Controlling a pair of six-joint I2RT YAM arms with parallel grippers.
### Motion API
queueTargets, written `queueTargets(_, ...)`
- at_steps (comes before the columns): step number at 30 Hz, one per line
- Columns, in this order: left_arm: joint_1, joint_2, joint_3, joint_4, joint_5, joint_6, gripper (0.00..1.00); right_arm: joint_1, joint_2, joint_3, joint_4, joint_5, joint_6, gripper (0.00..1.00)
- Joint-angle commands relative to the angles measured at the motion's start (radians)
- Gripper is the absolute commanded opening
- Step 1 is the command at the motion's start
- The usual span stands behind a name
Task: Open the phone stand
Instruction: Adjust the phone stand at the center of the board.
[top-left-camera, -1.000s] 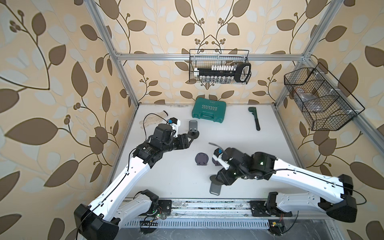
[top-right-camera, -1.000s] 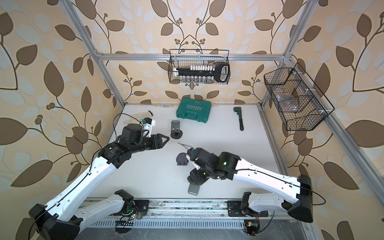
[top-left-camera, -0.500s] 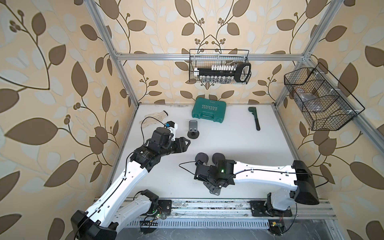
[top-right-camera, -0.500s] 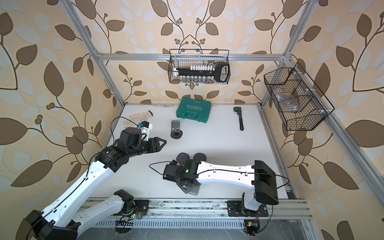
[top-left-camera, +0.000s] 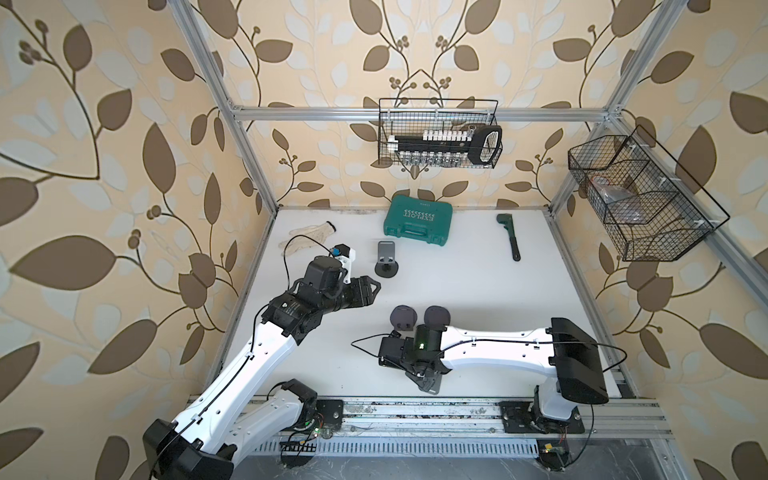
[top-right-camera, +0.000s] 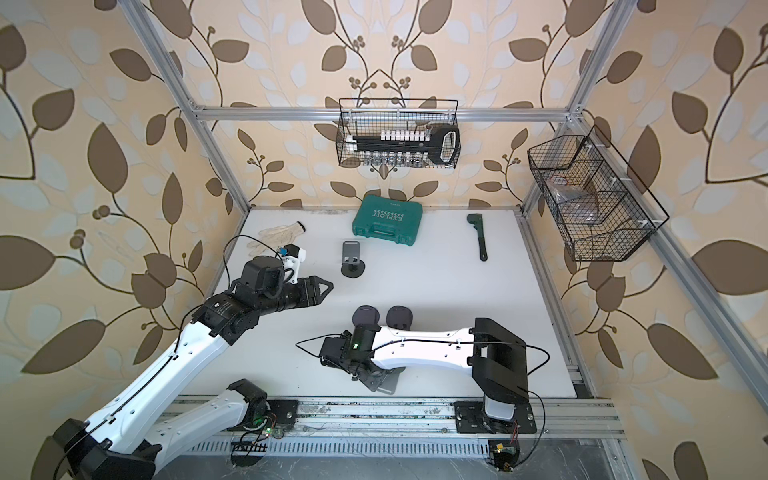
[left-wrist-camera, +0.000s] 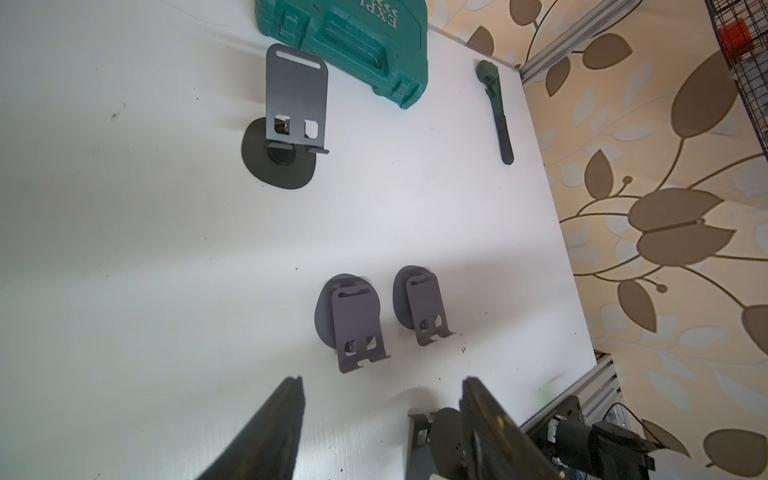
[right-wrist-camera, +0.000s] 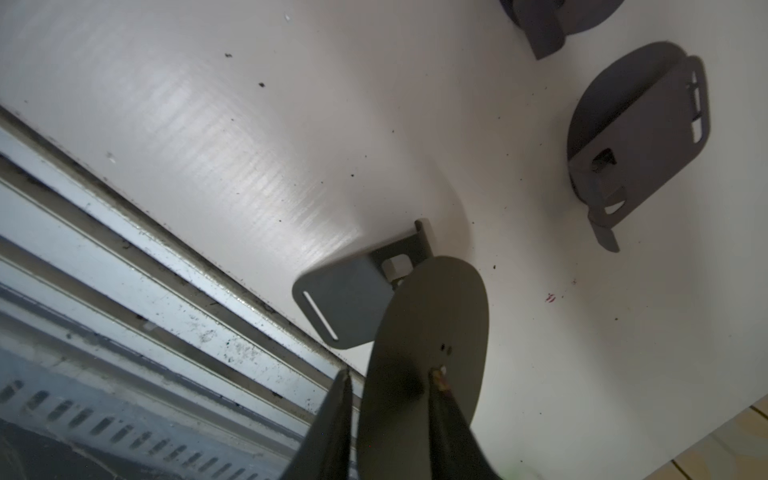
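Observation:
The phone stand (top-left-camera: 428, 381) lies at the table's front edge, its grey slotted plate (right-wrist-camera: 345, 307) flat on the table and its round dark base (right-wrist-camera: 432, 316) raised. My right gripper (right-wrist-camera: 388, 382) is closing on that base, one finger to each side; it also shows in both top views (top-left-camera: 422, 372) (top-right-camera: 376, 376). My left gripper (top-left-camera: 374, 286) (left-wrist-camera: 382, 382) hovers open and empty over the left middle of the table. It sits between an upright stand and two folded stands.
An opened stand (top-left-camera: 386, 259) stands at the back. Two folded stands (top-left-camera: 404, 318) (top-left-camera: 436, 316) lie just behind my right arm. A green tool case (top-left-camera: 417, 222), wrench (top-left-camera: 510, 235) and glove (top-left-camera: 311, 232) lie further back. Wire baskets (top-left-camera: 438, 139) (top-left-camera: 640, 199) hang on the walls. The rail (top-left-camera: 415, 415) borders the front.
My right arm has folded low across the front, and its jaws have narrowed around the stand's base. The left gripper has drawn back a little from the upright stand.

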Motion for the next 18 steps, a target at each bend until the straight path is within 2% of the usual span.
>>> queueTargets(1, 0.009, -0.001, 0.002, 0.036, -0.009, 0.002, 0.62, 0.002, 0.006, 0.031, -0.025, -0.005, -0.005, 0.15)
queueTargets(5, 0.011, 0.009, 0.006, 0.037, -0.004, 0.002, 0.62, 0.002, 0.020, 0.018, -0.034, -0.006, -0.011, 0.00)
queueTargets(14, 0.011, 0.004, 0.015, 0.025, -0.018, 0.009, 0.62, -0.025, -0.047, 0.033, -0.064, 0.006, -0.042, 0.00)
queueTargets(18, 0.011, -0.008, 0.015, 0.026, -0.015, 0.018, 0.62, -0.112, -0.153, 0.002, -0.036, -0.047, -0.066, 0.00)
